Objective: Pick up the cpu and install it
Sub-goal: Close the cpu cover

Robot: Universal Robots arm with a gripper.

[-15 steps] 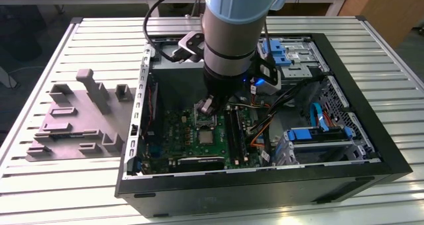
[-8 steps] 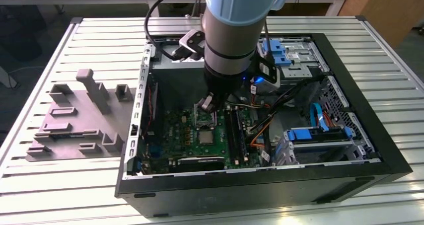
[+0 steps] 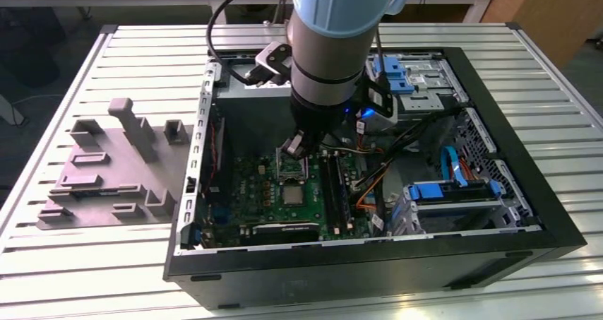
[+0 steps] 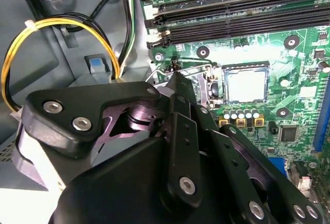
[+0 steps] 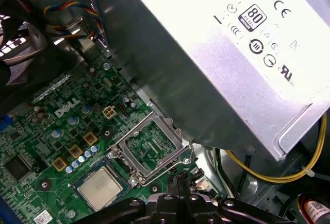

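I see the cpu (image 5: 100, 188) lying flat in its socket on the green motherboard (image 5: 56, 131), silvery lid up, with the hinged load frame (image 5: 152, 149) swung open just beside it; in the second wrist view the same chip (image 4: 246, 86) sits inside the dark socket border. My gripper (image 4: 174, 74) has its fingers drawn together to a narrow tip with nothing visible between them, and that tip hovers at the corner of the open frame, near the chip but not on it. I judge the chip light, rigid and thin, its metal lid smooth and likely slippery, and its underside contacts and the socket beneath fragile, so I would take it only by two opposite edges and never press down on it. It is nearly square, so it has no real long axis; its edges run parallel to the socket frame and to the memory slots (image 4: 242, 15), face toward the open side of the case (image 3: 527, 214).
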